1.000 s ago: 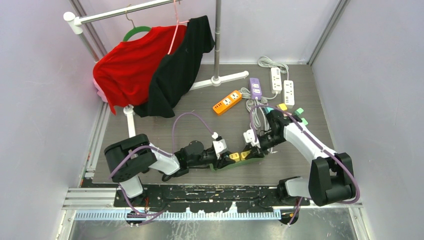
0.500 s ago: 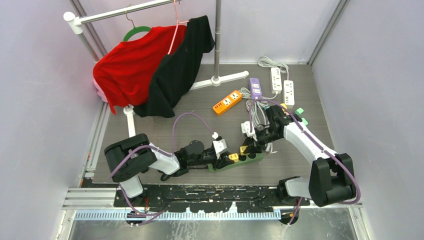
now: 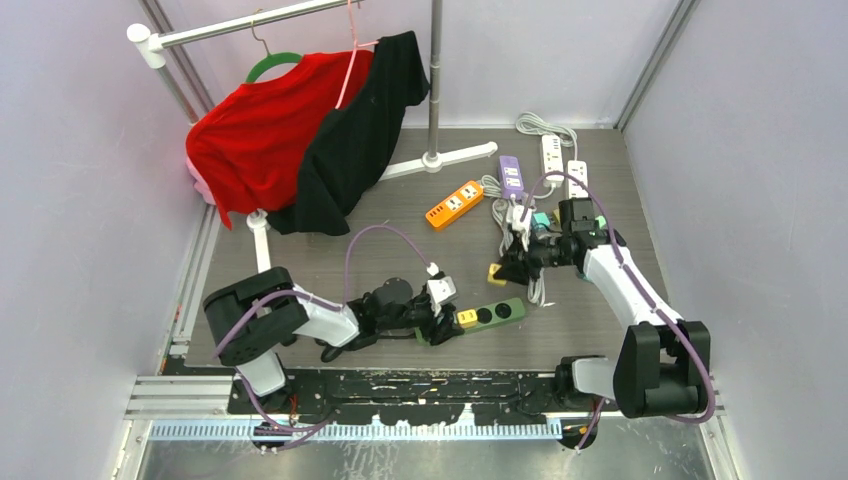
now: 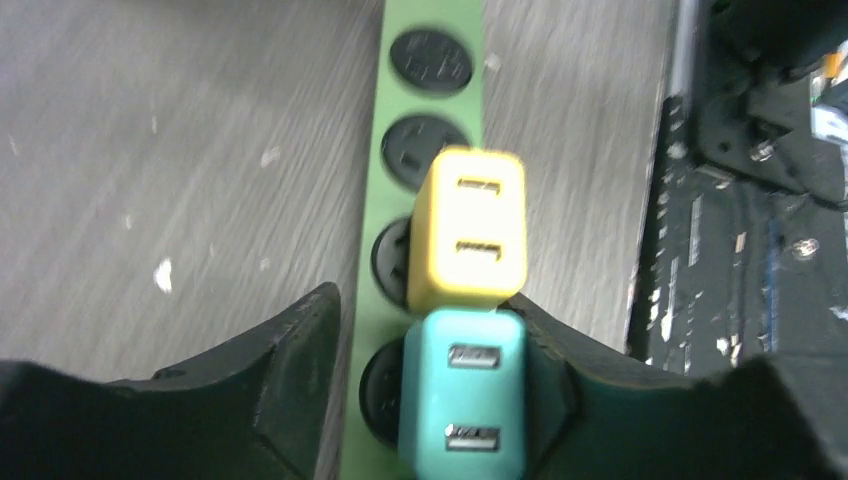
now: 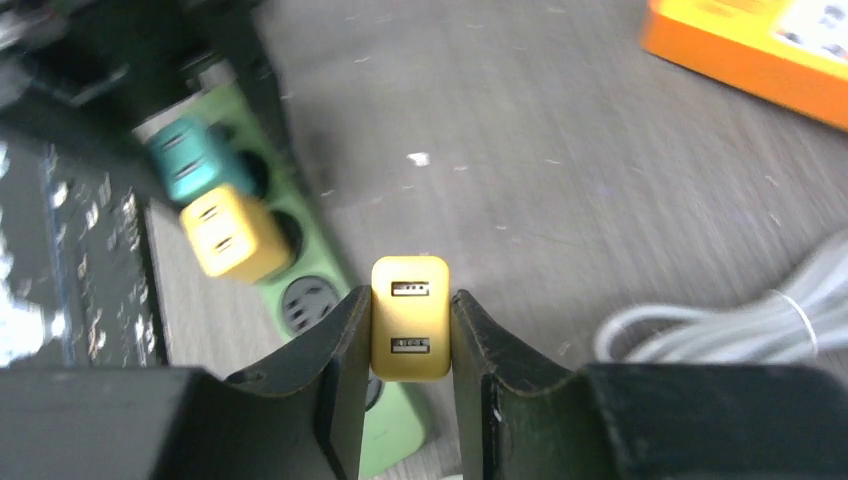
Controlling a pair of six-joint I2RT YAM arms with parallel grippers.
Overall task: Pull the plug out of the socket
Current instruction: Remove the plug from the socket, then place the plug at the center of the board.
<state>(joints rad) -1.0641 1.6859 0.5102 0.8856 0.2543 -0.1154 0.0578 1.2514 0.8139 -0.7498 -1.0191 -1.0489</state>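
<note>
Yellow boxy plug [image 5: 410, 335] sits pinched in the right gripper [image 5: 410, 300], arm bent, clear of the glossy green socket strip [image 3: 497, 312]; the low, outstretched left gripper [image 4: 430, 320] straddles that strip, jaws apart.

Red shirt [image 3: 255, 135], orange power strip [image 3: 455, 203]

This is a robotics lab test cell: plain lilac wall panels [image 3: 740, 150] set in aluminium frame posts [image 3: 655, 60] box in a grey wood-grain surface [image 3: 600, 335]. A left arm [image 3: 320, 320] and a right arm [image 3: 620, 285] are bolted to a black mounting plate [image 3: 330, 385] at 6 o'clock. The contents read as staged props: a clothes rack [image 3: 435, 90] with a red garment [image 3: 255, 140] and a black garment [image 3: 355, 140] at 11 o'clock, an orange power strip [image 3: 454, 203], a purple power strip [image 3: 511, 175] and a white power strip [image 3: 551, 155] at 1 o'clock, and a green power strip [image 3: 490, 313] at 5 o'clock.
</note>
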